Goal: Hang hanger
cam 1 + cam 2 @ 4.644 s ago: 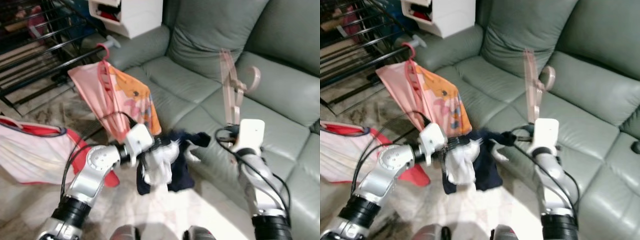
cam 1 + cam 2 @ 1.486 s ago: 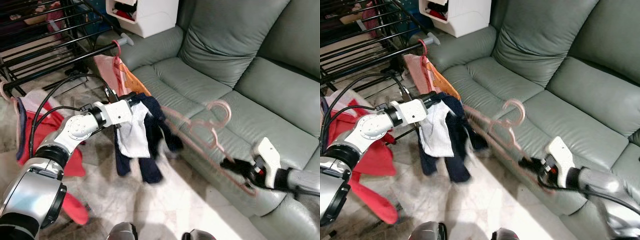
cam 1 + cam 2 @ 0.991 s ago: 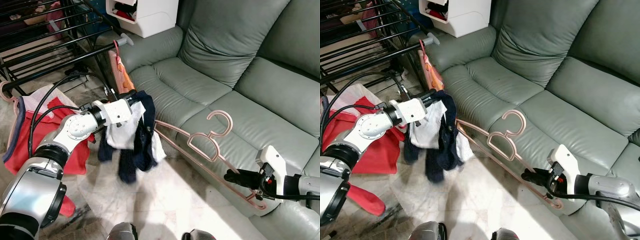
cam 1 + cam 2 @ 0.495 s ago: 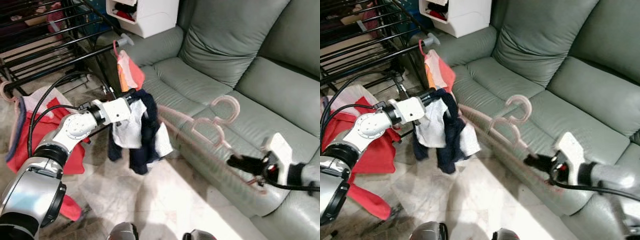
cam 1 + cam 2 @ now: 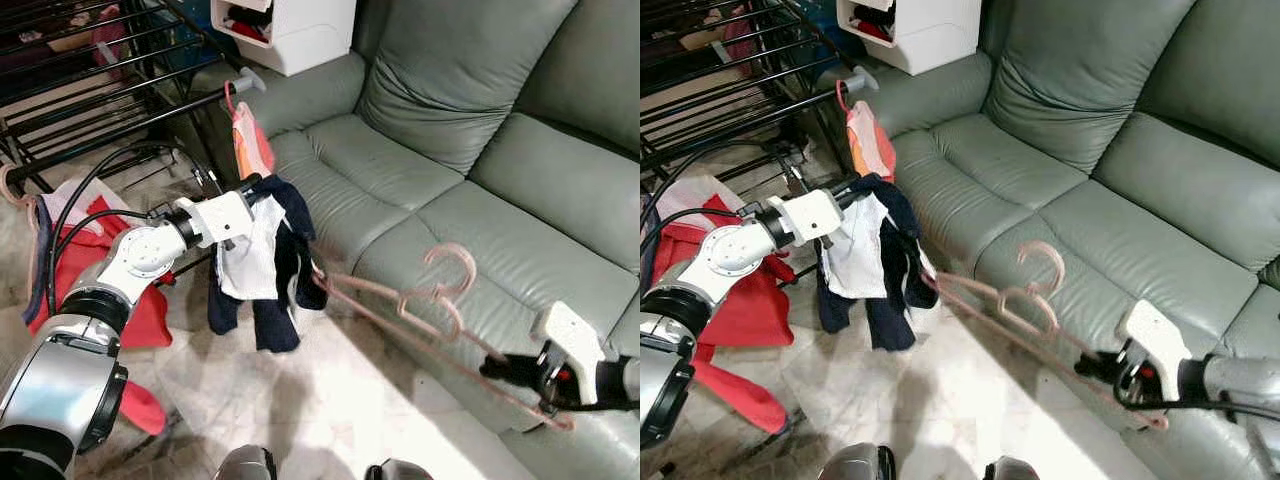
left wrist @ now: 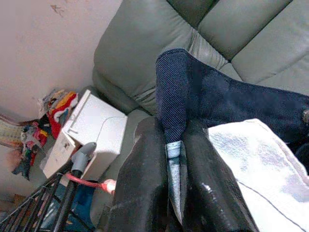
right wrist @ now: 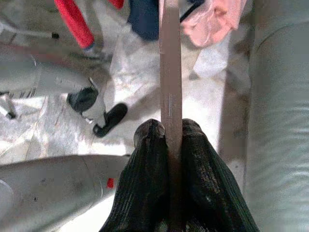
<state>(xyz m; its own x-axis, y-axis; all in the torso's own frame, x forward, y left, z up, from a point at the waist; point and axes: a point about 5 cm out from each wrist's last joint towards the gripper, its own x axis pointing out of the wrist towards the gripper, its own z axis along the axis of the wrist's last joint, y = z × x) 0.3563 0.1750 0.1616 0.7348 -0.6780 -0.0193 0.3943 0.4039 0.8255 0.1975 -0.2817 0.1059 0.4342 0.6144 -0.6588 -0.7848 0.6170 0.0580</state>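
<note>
**op_remote:** Pale pink plastic is what I've got nearest me. The right gripper (image 5: pixel 500 368) has its fingers pinched tight on the end of a pink hanger (image 5: pixel 420 300), down low in front of the grey-green sofa (image 5: pixel 480 150). In the right wrist view the bar (image 7: pixel 170 87) runs straight out from between the closed fingers (image 7: pixel 145 193). I'd guess gripping one end is so the far tip and the hook stay free.

**laundrybot_fan:** And the clothes? Where's the left arm?

**op_remote:** Further out and to the left. The left gripper (image 5: pixel 255 185) is clamped on a navy and white garment (image 5: pixel 255 265); the left wrist view shows the navy fabric (image 6: pixel 174 101) squeezed between the two fingers (image 6: pixel 140 183). It's dangling free above the floor, I think so the opening hangs loose for the hanger. The hanger's far tip sits right at the garment's edge, though I can't tell if it's actually inside.

**laundrybot_fan:** So nothing's hung yet?

**op_remote:** Nope. Beyond that there's a black drying rack (image 5: pixel 90 90) with an orange-pink garment (image 5: pixel 250 145) already on a red hanger hooked on its rail. My guess is that's where this one ends up. A red garment hangs from the rack too.
</note>
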